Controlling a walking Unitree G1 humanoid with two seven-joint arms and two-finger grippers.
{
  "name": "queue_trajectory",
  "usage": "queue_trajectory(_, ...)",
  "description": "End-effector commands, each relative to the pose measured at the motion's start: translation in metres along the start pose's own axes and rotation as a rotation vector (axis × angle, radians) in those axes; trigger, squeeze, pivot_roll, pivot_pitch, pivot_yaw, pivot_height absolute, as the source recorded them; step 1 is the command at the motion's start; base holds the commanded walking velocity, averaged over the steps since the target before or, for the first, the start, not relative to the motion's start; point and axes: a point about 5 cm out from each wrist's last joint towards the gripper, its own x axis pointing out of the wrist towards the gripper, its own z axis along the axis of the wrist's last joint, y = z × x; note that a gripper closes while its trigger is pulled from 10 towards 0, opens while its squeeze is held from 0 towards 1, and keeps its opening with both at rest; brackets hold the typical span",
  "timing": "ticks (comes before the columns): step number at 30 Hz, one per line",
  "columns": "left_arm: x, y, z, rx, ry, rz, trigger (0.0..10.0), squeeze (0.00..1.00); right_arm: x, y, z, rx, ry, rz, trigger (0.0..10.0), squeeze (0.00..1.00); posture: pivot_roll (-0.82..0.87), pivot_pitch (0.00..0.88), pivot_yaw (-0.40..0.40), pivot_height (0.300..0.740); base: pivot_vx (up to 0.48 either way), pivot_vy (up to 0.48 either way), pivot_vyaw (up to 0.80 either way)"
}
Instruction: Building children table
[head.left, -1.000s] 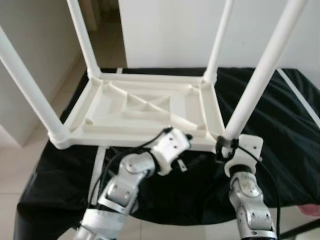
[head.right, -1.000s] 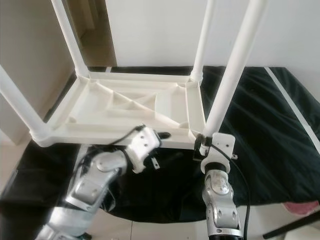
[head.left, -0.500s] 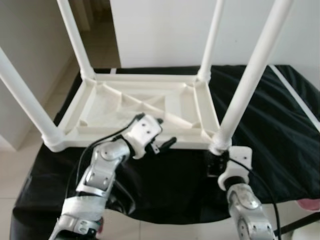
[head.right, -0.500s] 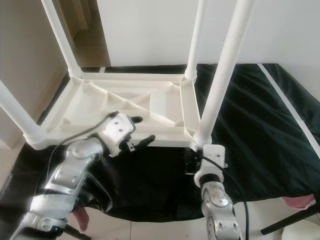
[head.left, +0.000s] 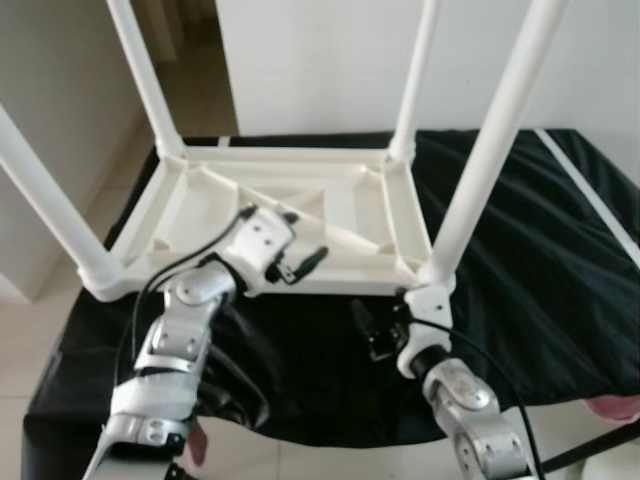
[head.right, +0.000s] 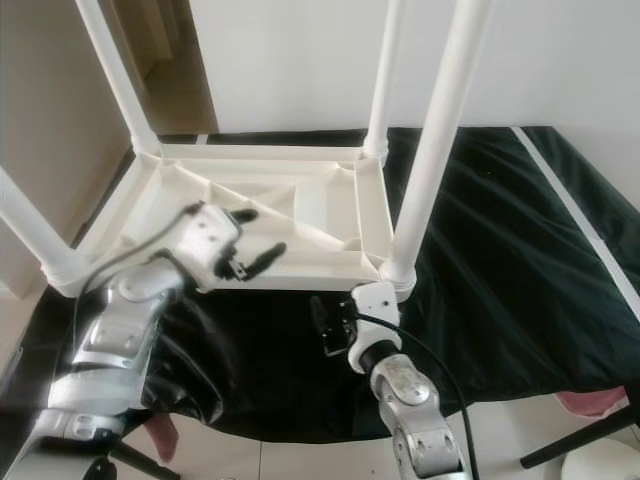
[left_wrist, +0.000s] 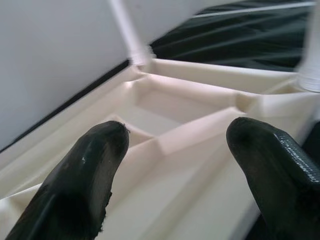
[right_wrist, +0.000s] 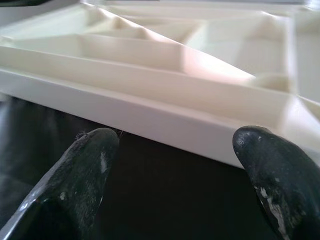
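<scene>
The white children's table lies upside down on a surface draped in black cloth, its ribbed underside up and its four legs pointing upward. In the eye views the left gripper hovers over the near rim of the underside with its fingers spread and nothing between them. The right gripper sits just in front of the near edge, beside the base of the near right leg, above the cloth. The left wrist view gives what the head views cannot: the two black fingers set wide apart, looking across the ribs toward a far leg socket. The right wrist view shows its fingers likewise spread, facing the table's side wall from cloth level. Behind stands a white wall; pale floor tiles run along the robot's left
</scene>
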Motion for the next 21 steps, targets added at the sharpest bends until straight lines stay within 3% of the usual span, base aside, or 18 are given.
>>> queue_trajectory(1,-0.002,0.016,-0.004,-0.004,0.019,0.303,10.0,0.00,0.002,0.003,0.004,0.012,-0.022,0.031,10.0,0.00,-0.03,0.032,0.004,0.740,0.000,0.000,0.00)
queue_trajectory(8,-0.004,0.018,-0.008,-0.001,0.035,0.323,10.0,0.00,0.011,-0.005,0.014,0.026,-0.078,-0.010,10.0,0.00,-0.02,0.031,0.001,0.740,0.000,0.000,0.00)
queue_trajectory(10,-0.005,0.015,-0.011,0.022,0.051,0.302,10.0,0.00,0.019,-0.021,0.019,0.038,-0.098,-0.075,10.0,0.00,-0.01,0.034,-0.004,0.740,0.000,0.000,0.00)
queue_trajectory(12,-0.005,0.015,-0.011,0.022,0.051,0.302,10.0,0.00,0.019,-0.021,0.019,0.038,-0.098,-0.075,10.0,0.00,-0.01,0.034,-0.004,0.740,0.000,0.000,0.00)
queue_trajectory(15,-0.008,0.007,-0.014,0.026,0.061,0.256,10.0,0.00,0.027,-0.045,0.028,0.045,-0.133,-0.179,10.0,0.00,0.00,0.038,-0.005,0.740,0.000,0.000,0.00)
queue_trajectory(21,-0.012,0.001,-0.016,-0.009,0.059,0.200,10.0,0.00,0.028,-0.061,0.026,0.064,-0.143,-0.275,10.0,0.00,0.02,0.040,0.000,0.740,0.000,0.000,0.00)
